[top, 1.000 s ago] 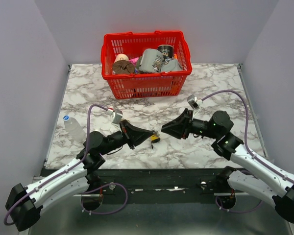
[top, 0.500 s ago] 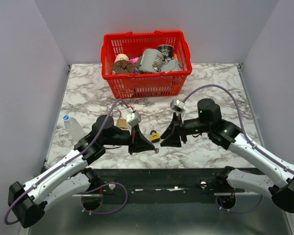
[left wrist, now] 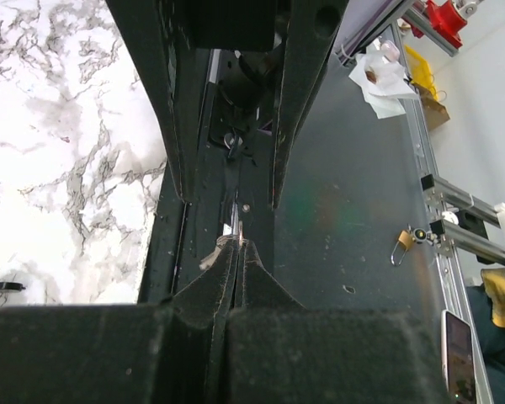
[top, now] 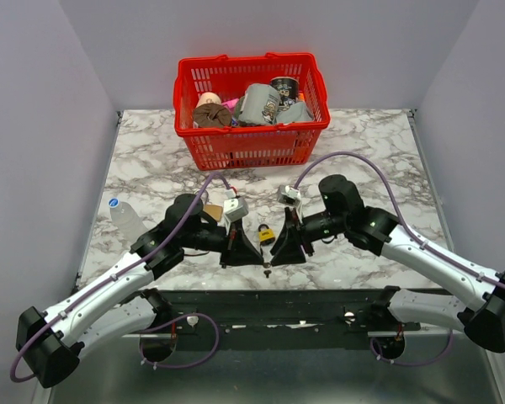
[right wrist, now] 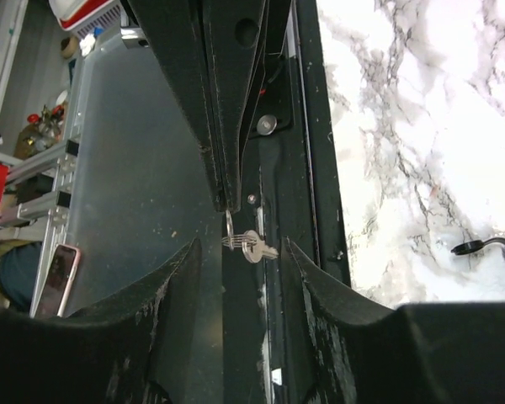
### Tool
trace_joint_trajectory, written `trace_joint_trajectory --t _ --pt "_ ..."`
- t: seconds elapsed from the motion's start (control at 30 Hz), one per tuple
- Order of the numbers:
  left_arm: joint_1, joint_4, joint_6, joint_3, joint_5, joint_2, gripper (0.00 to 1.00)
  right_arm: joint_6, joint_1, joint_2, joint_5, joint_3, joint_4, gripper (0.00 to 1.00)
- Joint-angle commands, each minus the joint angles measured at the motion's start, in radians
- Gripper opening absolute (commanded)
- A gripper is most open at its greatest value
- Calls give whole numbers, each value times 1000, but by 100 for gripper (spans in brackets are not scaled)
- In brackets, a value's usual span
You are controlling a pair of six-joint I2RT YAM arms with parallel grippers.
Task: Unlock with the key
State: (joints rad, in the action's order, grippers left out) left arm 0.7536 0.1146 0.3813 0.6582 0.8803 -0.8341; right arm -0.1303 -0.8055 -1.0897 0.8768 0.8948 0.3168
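A second ago both arms reached over the middle of the table (top: pixel 362 151), and the left gripper (left wrist: pixel 236 257) pointed sideways with the key at its tip, above the small yellow-and-black padlock (top: pixel 267 233). Since then both have swung back to the table's near edge, and the padlock now lies alone on the marble just behind them. The right gripper (right wrist: pixel 242 252) has also turned from facing left to slanting toward the near edge. From above, the two arms bend in from either side, elbows out, and their dark fingers slant toward each other until the tips almost meet at the edge. The left gripper's fingers are pressed together on the key (right wrist: pixel 251 245), which hangs from their tip over the marble, just short of its near edge. The right gripper's fingers (right wrist: pixel 320 295) stand apart on either side of the key and touch nothing. Only the right wrist view shows the key clearly, with a small ring above it, plus the padlock's black shackle at its right border. In the left wrist view the key is just a bright sliver at the closed tip, with the right gripper's spread fingers above it. The red basket (top: pixel 252 147) at the back shows only from overhead.
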Motion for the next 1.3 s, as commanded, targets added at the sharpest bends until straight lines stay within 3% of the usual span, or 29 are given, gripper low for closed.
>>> trace_joint_trajectory --t 0.0,0.43,0.53,0.63,0.7,0.83,0.87,0.93,0.97,1.03,1.27 --pt "-7 -19 1 14 42 -7 0 6 -21 -24 -2 10 -1 49" --pt "-8 -27 5 12 37 0 0 -11 -54 -61 8 3 -28 36" --pt "-11 -29 5 12 36 -2 0 -15 -58 -65 8 0 -39 29" --pt "-11 -35 8 8 34 -2 0 -22 -58 -70 19 -5 -56 17" --pt "-11 -39 13 6 26 -2 0 -26 -57 -75 27 -8 -76 3" --pt "-14 -9 13 7 -105 9 0 -54 -58 -72 -8 -28 -116 1" --pt "-19 5 7 8 -144 13 26 -71 -58 -67 -28 -43 -140 1" --pt "-22 42 5 9 -306 27 63 -100 -58 -56 -113 -62 -163 1" --pt "-23 49 10 6 -370 33 86 -103 -55 -55 -139 -72 -180 1" --pt "-23 60 27 -8 -531 44 99 -115 -40 -52 -202 -97 -196 1" --pt "-25 88 152 -34 -783 0 99 -225 156 -12 -225 -210 -350 1"
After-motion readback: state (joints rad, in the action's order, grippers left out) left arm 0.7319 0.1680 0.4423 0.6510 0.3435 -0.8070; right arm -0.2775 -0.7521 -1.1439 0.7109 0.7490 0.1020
